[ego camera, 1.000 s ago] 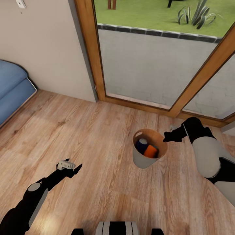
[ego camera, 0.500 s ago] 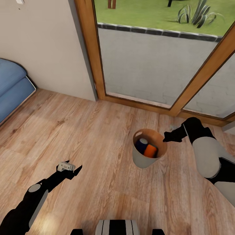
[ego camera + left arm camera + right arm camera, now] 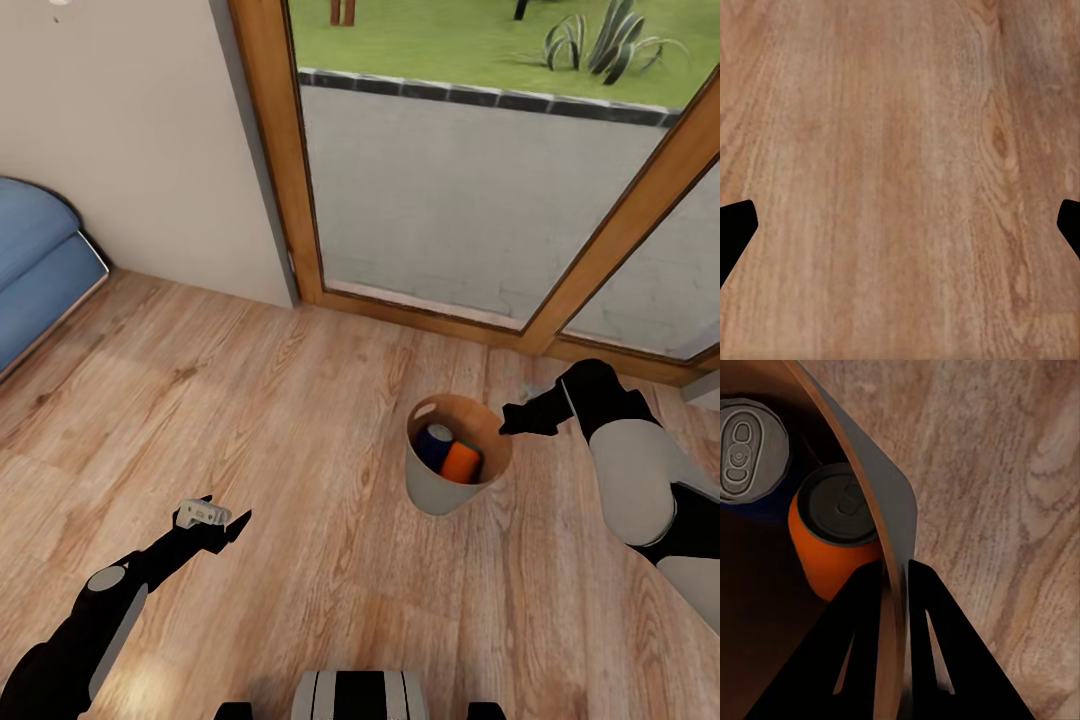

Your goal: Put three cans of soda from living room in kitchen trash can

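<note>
On the wood floor (image 3: 300,420) near the glass door with its wooden frame (image 3: 285,160), a small round bin (image 3: 440,492) stands upright, with bare boards on all sides of it. To the far left a blue sofa (image 3: 35,270) ends against the wall, well apart from the bin, so the stretch of floor between them lies free.

Two cans show inside the bin: one dark blue can (image 3: 436,443) with a silver top and one orange can (image 3: 461,463), side by side and touching. A third can cannot be made out.

Two arms reach forward. The right gripper (image 3: 508,420) sits at the bin's rim on the robot's right side. From the head camera its fingers are too small to judge, but the right wrist camera looks straight down onto the rim (image 3: 870,502) and shows the two black fingers (image 3: 937,645) pinching the thin wall, one inside and one outside. That same view shows both can tops, the silver one (image 3: 746,450) and the dark lid of the orange one (image 3: 840,506), just within the wall.

The left gripper (image 3: 222,522) hangs over bare floor, well apart from the bin. Its wrist camera sees wood grain with a black fingertip (image 3: 735,232) at each side, spread wide with nothing between them
</note>
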Motion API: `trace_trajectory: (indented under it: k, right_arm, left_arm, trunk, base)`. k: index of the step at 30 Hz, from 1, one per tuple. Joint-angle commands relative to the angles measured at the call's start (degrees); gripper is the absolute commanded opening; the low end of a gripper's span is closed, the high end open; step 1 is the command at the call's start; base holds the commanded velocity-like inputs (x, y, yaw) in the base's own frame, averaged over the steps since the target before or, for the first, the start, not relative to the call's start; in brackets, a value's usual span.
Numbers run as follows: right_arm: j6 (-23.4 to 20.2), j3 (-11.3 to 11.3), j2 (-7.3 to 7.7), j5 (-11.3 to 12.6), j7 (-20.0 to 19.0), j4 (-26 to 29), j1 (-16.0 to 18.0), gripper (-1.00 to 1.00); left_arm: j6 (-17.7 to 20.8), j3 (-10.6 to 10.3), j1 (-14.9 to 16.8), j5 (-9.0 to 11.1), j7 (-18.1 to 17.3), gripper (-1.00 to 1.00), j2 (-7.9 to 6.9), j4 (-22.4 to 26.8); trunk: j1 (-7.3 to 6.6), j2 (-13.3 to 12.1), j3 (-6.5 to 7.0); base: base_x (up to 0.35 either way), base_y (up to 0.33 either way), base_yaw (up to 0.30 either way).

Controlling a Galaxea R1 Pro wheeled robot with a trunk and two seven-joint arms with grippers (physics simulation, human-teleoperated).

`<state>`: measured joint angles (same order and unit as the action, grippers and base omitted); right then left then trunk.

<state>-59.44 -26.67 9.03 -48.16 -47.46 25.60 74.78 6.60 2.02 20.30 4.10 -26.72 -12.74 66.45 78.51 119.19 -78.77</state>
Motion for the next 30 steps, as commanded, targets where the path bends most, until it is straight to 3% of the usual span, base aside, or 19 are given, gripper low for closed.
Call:
trace_trajectory:
  k: [1,7,24,30]
  right_arm:
    - [-0.6,-0.1,0.0,1.1,-0.3,0.0,0.0,-1.0]
    - [-0.6,-0.1,-0.03,1.1,-0.3,0.1,0.0,-1.0]
    - [-0.6,-0.1,-0.14,1.0,-0.3,0.0,-0.1,-1.0]
    - [-0.6,-0.1,-0.15,1.0,-0.3,0.1,-0.1,-1.0]
  left_arm:
    - [0.0,0.0,0.0,0.0,0.0,1.0,0.0,0.0]
    - [0.0,0.0,0.0,-0.1,0.0,1.0,0.0,-0.1]
    - [-0.1,0.0,0.0,0.0,0.0,1.0,0.0,-0.1]
    - [-0.1,0.0,0.0,-0.2,0.1,1.0,0.0,-0.5]
  trunk:
    - [0.0,0.0,0.0]
    - [1.09,2.0,-0.89]
    - [1.09,2.0,-0.89]
    - [1.97,3.6,-1.61]
  base:
    - [0.0,0.0,0.0]
    - [0.0,0.0,0.0]
    - [0.0,0.0,0.0]
    - [0.0,0.0,0.0]
